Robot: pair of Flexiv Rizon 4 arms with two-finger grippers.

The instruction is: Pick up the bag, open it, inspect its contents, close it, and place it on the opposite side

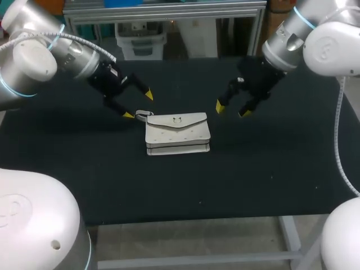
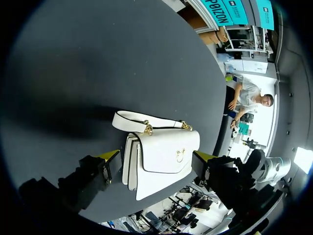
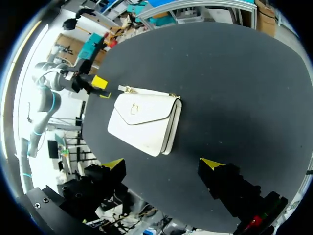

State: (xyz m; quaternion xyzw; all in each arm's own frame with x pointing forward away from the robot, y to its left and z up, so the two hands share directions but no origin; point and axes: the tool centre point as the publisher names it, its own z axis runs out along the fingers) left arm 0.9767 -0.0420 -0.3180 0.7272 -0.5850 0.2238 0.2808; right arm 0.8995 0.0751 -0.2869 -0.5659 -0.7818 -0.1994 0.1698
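A white flap bag [image 1: 177,134] with a gold clasp lies flat in the middle of the black table [image 1: 67,163], flap shut. Its short strap [image 2: 142,120] rests on the table along its far side, with a gold buckle at each end. My left gripper [image 1: 136,105] hangs open just left of the bag's far left corner, holding nothing. In the left wrist view the bag [image 2: 161,159] lies below and between the spread fingers of that gripper [image 2: 159,157]. My right gripper [image 1: 230,109] is open above the table, right of the bag; in its own view this gripper [image 3: 164,164] hovers beside the bag [image 3: 144,121].
The black table cloth carries nothing else. The table's front edge [image 1: 185,216] runs across the lower part of the head view, and bare cloth lies on both sides of the bag.
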